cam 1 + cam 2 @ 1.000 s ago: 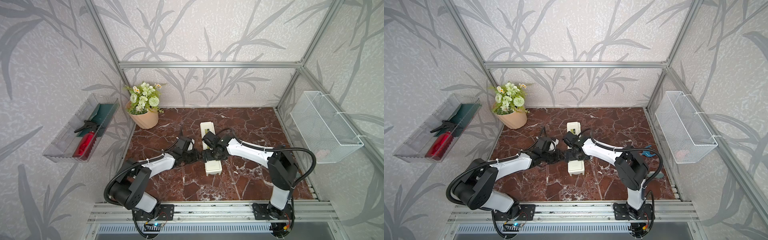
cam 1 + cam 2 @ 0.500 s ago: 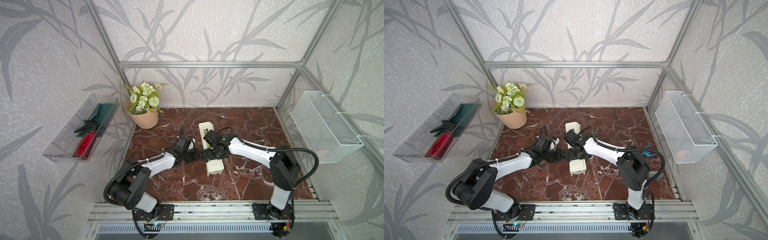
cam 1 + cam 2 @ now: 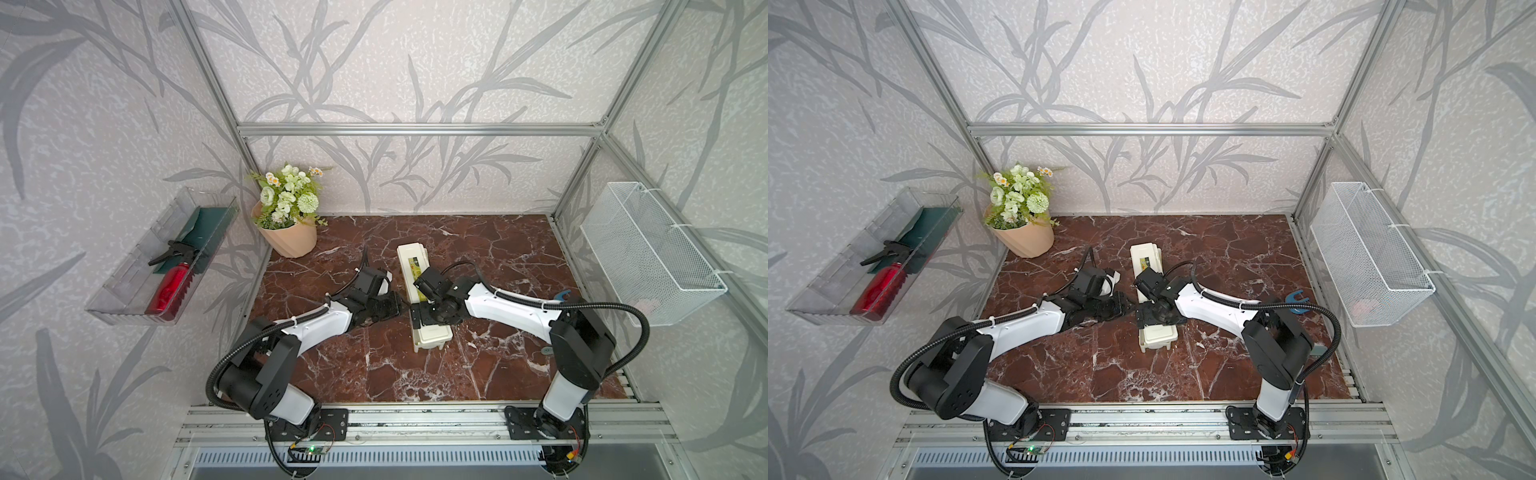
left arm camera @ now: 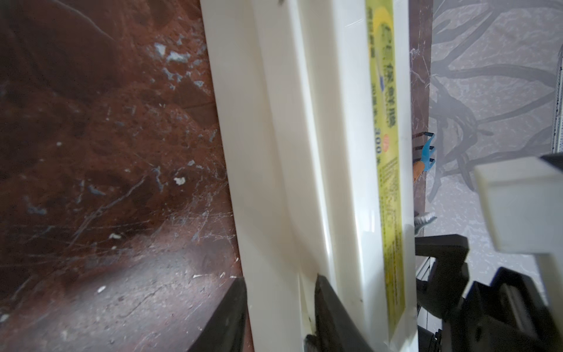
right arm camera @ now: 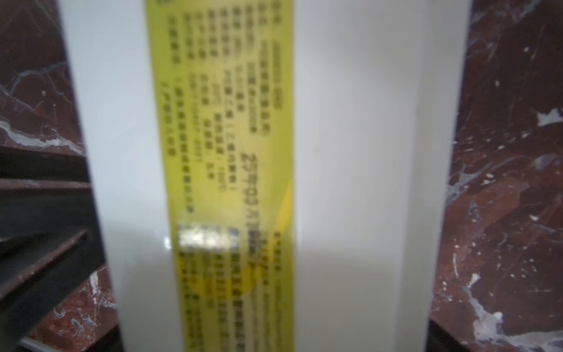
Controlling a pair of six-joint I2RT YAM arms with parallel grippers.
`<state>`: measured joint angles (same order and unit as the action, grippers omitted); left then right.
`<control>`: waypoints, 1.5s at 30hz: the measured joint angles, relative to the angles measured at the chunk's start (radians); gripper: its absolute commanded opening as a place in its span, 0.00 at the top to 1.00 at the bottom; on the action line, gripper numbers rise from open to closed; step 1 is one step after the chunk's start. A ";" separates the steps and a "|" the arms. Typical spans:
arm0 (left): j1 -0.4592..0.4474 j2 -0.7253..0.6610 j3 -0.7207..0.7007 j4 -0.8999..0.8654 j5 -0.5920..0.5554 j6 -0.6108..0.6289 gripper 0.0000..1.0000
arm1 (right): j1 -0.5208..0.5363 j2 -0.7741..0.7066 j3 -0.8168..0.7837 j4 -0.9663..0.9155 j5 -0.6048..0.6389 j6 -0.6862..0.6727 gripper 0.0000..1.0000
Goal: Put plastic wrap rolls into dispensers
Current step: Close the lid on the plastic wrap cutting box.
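The dispenser point(image 3: 409, 259) point(image 3: 1144, 257) is a long cream box lying mid-table, lid down, with its yellow-green label strip point(image 4: 385, 122) facing up. My left gripper point(image 3: 401, 307) point(image 3: 1128, 309) reaches in from the left. In the left wrist view this gripper point(image 4: 280, 280) is part open astride the thin cream side wall of the dispenser point(image 4: 344, 152). My right gripper point(image 3: 430, 318) point(image 3: 1156, 318) sits over the box's middle, jaws wide and straddling it. The dispenser point(image 5: 365, 152) fills the right wrist view. No plastic wrap roll is in view.
A flower pot point(image 3: 289, 239) stands at the back left. A clear tray point(image 3: 124, 299) holding a red spray bottle point(image 3: 168, 286) hangs on the left wall. A white wire basket point(image 3: 648, 257) hangs on the right wall. A small blue tool point(image 3: 561, 296) lies by the table's right edge.
The right gripper has shifted slightly along the dispenser, and the box has turned a touch. The left gripper has stayed at the box's left side.
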<state>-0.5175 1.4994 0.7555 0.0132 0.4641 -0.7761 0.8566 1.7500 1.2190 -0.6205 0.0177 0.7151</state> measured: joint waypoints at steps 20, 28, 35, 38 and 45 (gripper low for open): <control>0.000 0.029 0.015 -0.006 -0.040 0.024 0.56 | 0.010 -0.001 0.037 -0.050 -0.003 0.038 0.01; 0.000 -0.010 -0.014 -0.008 -0.054 0.017 0.56 | 0.013 -0.001 0.095 -0.113 0.018 -0.005 0.01; 0.000 -0.073 -0.040 -0.037 -0.053 0.016 0.57 | 0.014 0.001 0.095 -0.114 0.018 -0.009 0.02; 0.000 -0.073 -0.063 -0.033 -0.048 0.011 0.57 | 0.015 0.003 0.095 -0.113 0.016 -0.008 0.03; -0.001 -0.073 -0.132 -0.011 -0.033 -0.027 0.71 | 0.015 0.008 0.097 -0.112 -0.002 -0.005 0.05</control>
<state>-0.5186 1.4261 0.6235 0.0021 0.4313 -0.8028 0.8715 1.7576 1.3155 -0.7326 0.0158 0.7101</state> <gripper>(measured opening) 0.307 0.948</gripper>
